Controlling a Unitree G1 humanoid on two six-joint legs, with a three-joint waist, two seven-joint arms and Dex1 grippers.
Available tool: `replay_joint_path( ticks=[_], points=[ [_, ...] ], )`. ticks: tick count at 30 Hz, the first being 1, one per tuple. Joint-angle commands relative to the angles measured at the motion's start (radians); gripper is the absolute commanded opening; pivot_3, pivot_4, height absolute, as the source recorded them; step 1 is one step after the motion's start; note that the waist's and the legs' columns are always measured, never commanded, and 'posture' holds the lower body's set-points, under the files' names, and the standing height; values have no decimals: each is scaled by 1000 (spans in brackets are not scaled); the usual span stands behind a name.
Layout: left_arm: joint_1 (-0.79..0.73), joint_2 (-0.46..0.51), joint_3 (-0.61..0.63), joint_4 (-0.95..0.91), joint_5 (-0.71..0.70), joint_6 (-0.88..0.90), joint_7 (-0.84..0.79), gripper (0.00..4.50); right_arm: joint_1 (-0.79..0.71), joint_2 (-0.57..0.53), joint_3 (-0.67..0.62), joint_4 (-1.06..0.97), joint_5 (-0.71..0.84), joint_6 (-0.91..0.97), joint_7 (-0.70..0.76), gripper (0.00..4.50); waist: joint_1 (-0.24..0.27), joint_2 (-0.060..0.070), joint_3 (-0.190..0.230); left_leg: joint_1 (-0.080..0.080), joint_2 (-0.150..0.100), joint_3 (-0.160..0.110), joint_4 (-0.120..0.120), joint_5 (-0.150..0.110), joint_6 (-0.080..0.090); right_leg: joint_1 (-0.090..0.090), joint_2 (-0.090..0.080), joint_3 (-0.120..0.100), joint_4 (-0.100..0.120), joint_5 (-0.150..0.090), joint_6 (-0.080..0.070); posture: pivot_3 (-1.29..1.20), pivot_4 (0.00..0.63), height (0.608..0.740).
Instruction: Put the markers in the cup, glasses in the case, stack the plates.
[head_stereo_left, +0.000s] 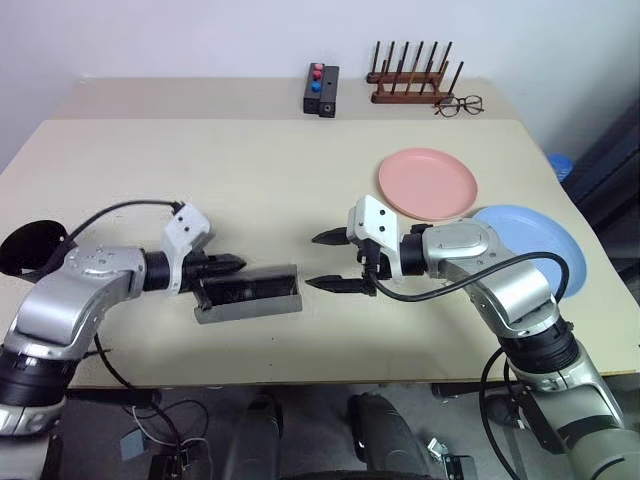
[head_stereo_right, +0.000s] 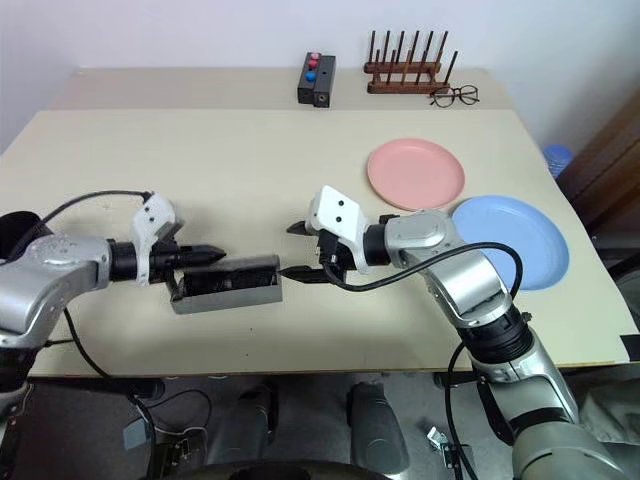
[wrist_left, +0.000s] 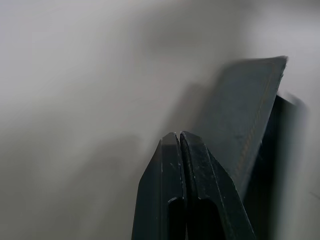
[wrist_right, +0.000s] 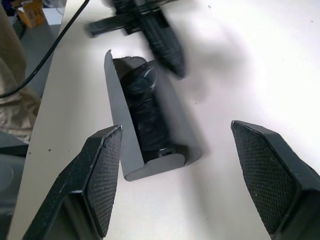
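So far left, the black cup (head_stereo_left: 28, 246) sits at the table (head_stereo_left: 200, 170) edge, partly behind the left arm. The left gripper (head_stereo_left: 232, 265) has its fingers pinched fully together, tip hovering right at the back edge of the grey case (head_stereo_left: 248, 294), which lies open near the front of the table with the black sunglasses (wrist_right: 145, 107) already tucked inside. Just right of the case, the right gripper (head_stereo_left: 333, 261) points at it with jaws spread wide, holding nothing. Further right, the pink plate (head_stereo_left: 428, 183) and the blue plate (head_stereo_left: 535, 243) lie side by side, edges about touching, not stacked. Clear-lens spectacles (head_stereo_left: 459, 105) rest by a wooden rack (head_stereo_left: 412, 75) at the back.
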Motion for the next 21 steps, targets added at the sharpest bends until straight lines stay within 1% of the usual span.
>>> replay_joint_path(
  ticks=[1, 6, 8, 14, 16, 18, 21],
  points=[
    [60, 18, 45, -96, -21, -17, -20, 27, -10, -2, -15, -35, 12, -7, -9, 3534, 1, 0, 0, 0, 0, 0, 0, 0, 0, 0, 0, 0, 0, 0, 0, 0, 150, 740],
    [183, 37, 69, -184, 20, -55, -2, 27, -21, 6, -5, -24, 13, -16, -5, 3534, 0, 0, 0, 0, 0, 0, 0, 0, 0, 0, 0, 0, 0, 0, 0, 0, 150, 740],
    [207, 33, 68, -191, 47, -77, 20, 27, -24, 8, -2, -21, 14, -19, -2, 3534, 0, 0, 0, 0, 0, 0, 0, 0, 0, 0, 0, 0, 0, 0, -1, 0, 150, 740],
    [195, -45, 87, -169, 97, -159, 108, 27, -31, 11, 8, -1, 9, -30, 7, 3534, 2, 0, 0, 0, 0, 0, 0, 0, 0, 0, 0, 0, 0, 0, -1, 0, 150, 740],
    [186, -72, 117, -174, 65, -138, 121, 27, -31, 9, 8, 2, 8, -31, 8, 3534, 2, 0, 0, 0, 0, 0, 1, 0, 0, 0, 0, 0, 0, 0, -1, 0, 150, 740],
    [188, -90, 170, -195, -8, -112, 106, 27, -28, 6, 7, 0, 11, -29, 8, 3534, 1, 0, 0, 0, 0, 0, 1, 0, 0, 0, 0, 0, 0, 0, -1, 0, 150, 740],
    [202, -87, 213, -231, -82, -84, 76, 27, -19, 1, 5, -6, 13, -25, 7, 3534, 1, 0, 0, 0, 0, 0, 1, 0, 0, 0, 0, 0, 0, 0, -1, 0, 150, 740]
  ],
)
